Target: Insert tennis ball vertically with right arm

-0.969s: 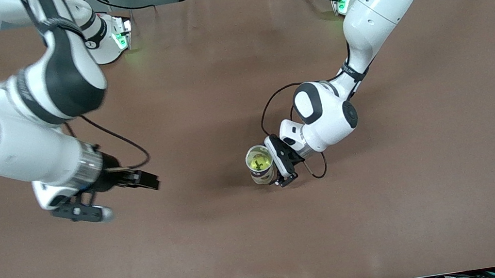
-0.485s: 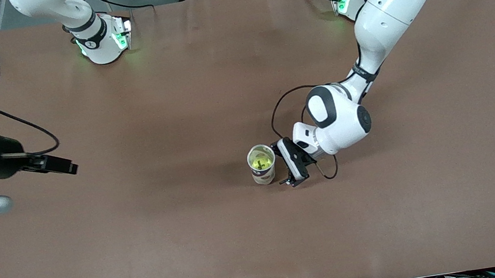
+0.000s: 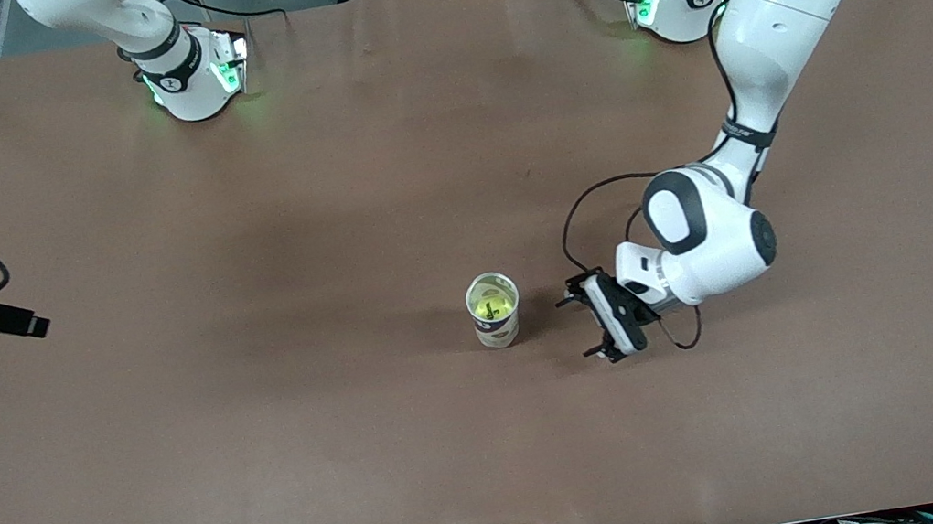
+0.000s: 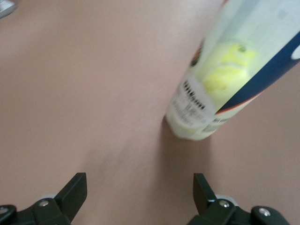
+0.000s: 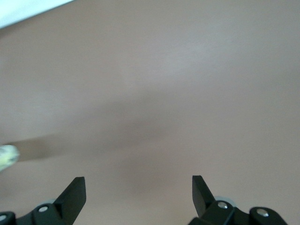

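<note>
Left wrist view shows tube (image 4: 225, 75) label, ball (image 4: 225, 68) inside.

Brown worktop (image 3: 367, 462); clear tennis-ball can (image 3: 494, 310) with blue, white and orange label, holding a yellow-green tennis ball (image 3: 493, 301).

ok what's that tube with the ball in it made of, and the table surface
The tube looks like thin clear plastic with a printed label: the yellow-green tennis ball shows through its wall. The ball looks felt-covered, though its surface is too soft to confirm. The table cover seems a matte brown sheet, perhaps paper or fabric: it gives no glare and has faint creases.
</note>
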Tool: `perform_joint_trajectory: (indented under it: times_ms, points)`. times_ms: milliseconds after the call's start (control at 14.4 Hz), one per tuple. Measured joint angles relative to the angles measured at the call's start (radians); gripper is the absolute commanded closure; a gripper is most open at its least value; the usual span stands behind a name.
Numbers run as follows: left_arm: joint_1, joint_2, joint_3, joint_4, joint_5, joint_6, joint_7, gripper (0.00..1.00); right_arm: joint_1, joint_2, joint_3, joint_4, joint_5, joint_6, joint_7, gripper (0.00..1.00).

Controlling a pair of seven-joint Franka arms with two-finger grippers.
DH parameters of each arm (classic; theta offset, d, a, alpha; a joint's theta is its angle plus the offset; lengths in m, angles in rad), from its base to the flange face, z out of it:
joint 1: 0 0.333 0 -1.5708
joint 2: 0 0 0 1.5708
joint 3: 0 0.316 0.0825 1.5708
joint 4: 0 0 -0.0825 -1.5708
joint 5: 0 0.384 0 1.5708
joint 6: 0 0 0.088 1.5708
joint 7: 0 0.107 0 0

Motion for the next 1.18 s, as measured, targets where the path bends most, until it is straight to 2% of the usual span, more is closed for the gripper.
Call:
perform_joint_trajectory:
  times_ms: [208,485,623,831,1038,1177]
  points:
    - [0.059,-0.025,0.043,0.036,0.021,-0.092,-0.059,0.00,-0.172,-0.057,0.241,0.007,-0.114,0.008,-0.013,0.00]
    - [0.126,-0.070,0.130,0.153,0.147,-0.281,-0.290,0.00,-0.391,-0.125,0.453,0.008,-0.155,0.017,-0.045,0.00]
    - [0.141,-0.079,0.143,0.236,0.223,-0.374,-0.486,0.00,-0.476,-0.132,0.519,0.007,-0.180,0.026,-0.102,0.00]
    - [0.134,-0.111,0.142,0.293,0.329,-0.412,-0.841,0.00,-0.535,-0.143,0.591,-0.023,-0.210,0.089,-0.126,0.00]
    - [0.108,-0.172,0.140,0.301,0.503,-0.459,-1.179,0.00,-0.538,-0.200,0.612,-0.131,-0.229,0.148,-0.132,0.00]
    - [0.092,-0.225,0.138,0.304,0.622,-0.551,-1.373,0.00,-0.538,-0.229,0.613,-0.168,-0.230,0.151,-0.136,0.00]
